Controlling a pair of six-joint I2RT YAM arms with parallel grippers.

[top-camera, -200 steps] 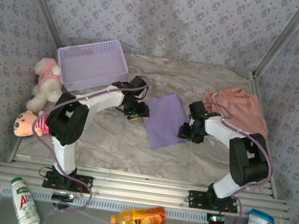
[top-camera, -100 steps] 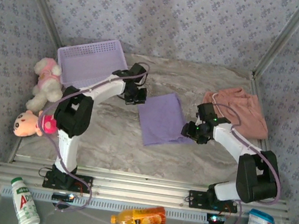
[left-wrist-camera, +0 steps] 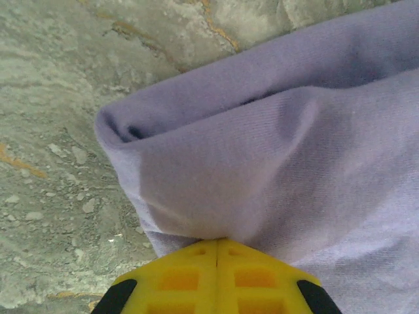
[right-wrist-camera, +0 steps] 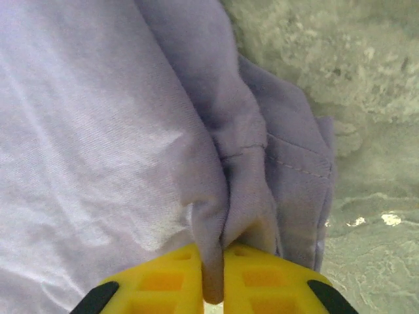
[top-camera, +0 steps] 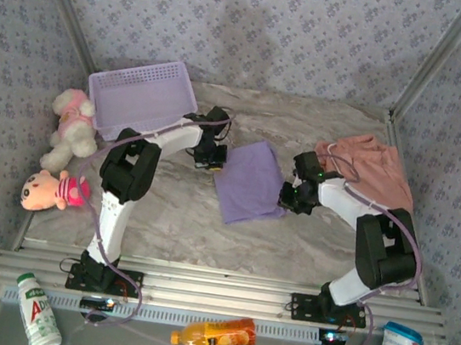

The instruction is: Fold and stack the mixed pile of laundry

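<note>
While the T-shirt (top-camera: 250, 184) lay on the desk (top-camera: 172, 224), your left claw (left-wrist-camera: 217, 243) and right claw (right-wrist-camera: 213, 261) each pinched its fabric, closed tight.

**Both sides clamped, reaching inward**

Reaching forward and right with left arm (top-camera: 162, 141), left gripper (left-wrist-camera: 217, 248) low, yellow jaws pressed shut on purple T-shirt (top-camera: 250, 184) edge. Angling left with right arm (top-camera: 353, 215), elbow bent — right gripper (right-wrist-camera: 214, 261) pinching a fold of same.

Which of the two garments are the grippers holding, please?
The lavender T-shirt: the left gripper and right gripper pinch its opposite edges, while the salmon-pink garment lies ungripped at far right.
</note>
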